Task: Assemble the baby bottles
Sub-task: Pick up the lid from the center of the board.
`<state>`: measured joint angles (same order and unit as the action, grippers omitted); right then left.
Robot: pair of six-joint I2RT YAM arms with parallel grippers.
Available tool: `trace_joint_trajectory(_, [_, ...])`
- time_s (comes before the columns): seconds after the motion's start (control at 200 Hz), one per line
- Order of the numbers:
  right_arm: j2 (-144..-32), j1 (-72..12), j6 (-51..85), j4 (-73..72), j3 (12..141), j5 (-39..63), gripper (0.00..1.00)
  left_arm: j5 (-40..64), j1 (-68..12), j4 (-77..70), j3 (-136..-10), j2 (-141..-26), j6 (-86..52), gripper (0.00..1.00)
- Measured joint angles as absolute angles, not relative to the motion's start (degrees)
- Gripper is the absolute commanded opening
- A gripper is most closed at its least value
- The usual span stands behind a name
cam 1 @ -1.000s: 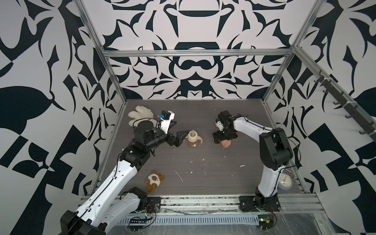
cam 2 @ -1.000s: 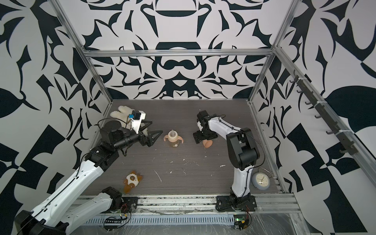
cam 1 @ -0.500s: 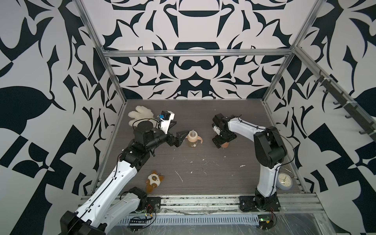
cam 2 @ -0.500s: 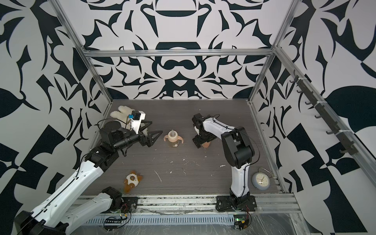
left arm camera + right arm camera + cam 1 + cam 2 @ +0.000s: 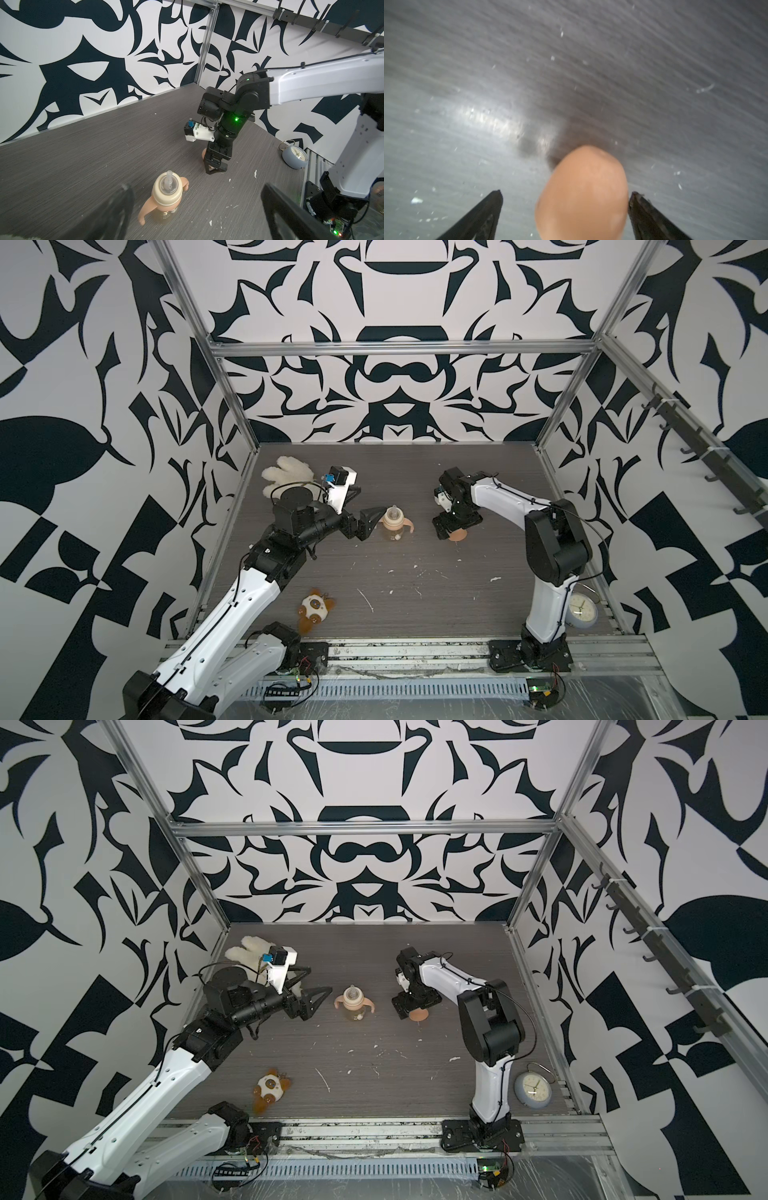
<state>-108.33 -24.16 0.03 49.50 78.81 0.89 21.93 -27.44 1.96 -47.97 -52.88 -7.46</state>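
The amber bottle point(image 5: 392, 524) stands upright near the middle of the desk point(image 5: 415, 472), with the peach handle ring point(image 5: 145, 209) and the cream collar point(image 5: 167, 192) on it and the clear teat point(image 5: 168, 176) poking up. The peach dome cap point(image 5: 457, 535) sits apart to its right, dome up on the desk. The right hand point(image 5: 566, 193) points down over the cap, fingers spread either side of it; one finger lies close against it, touching or not I cannot tell. The left hand point(image 5: 374, 522) hangs just beside the bottle, fingers wide apart, holding nothing. A plush toy point(image 5: 312, 608) lies near the front, a clock point(image 5: 582, 608) sits at the front right corner, and a fluffy cream mitt point(image 5: 286, 475) lies at the back left.
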Motion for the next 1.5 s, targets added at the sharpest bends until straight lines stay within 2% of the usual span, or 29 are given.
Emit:
trace_joint_trajectory(0.195, [-104.2, -24.2, 1.1, 49.4, 76.1, 0.2, 0.97, 22.1, -27.4, 2.0, -48.0, -52.9, -7.5, 0.99])
trace_joint_trajectory(0.5, [-111.2, -23.0, 1.4, 49.3, 81.2, 0.8, 0.98, 22.1, -27.4, 1.9, -48.0, -52.5, -7.5, 0.99])
trace_joint_trajectory(0.765, [-112.5, -20.5, 2.0, 49.9, 86.1, 4.3, 0.98, 22.2, -27.4, 1.5, -48.0, -52.5, -7.5, 0.99])
trace_joint_trajectory(1.155, [-117.9, -19.2, -1.0, 57.8, 90.7, 0.3, 0.98, 22.3, -27.4, 1.2, -47.2, -50.7, -7.5, 0.99])
trace_joint_trajectory(1.505, [-124.3, -19.2, -3.0, 63.8, 97.3, -3.1, 0.87, 22.3, -27.4, 0.3, -46.2, -48.6, -7.4, 0.99])
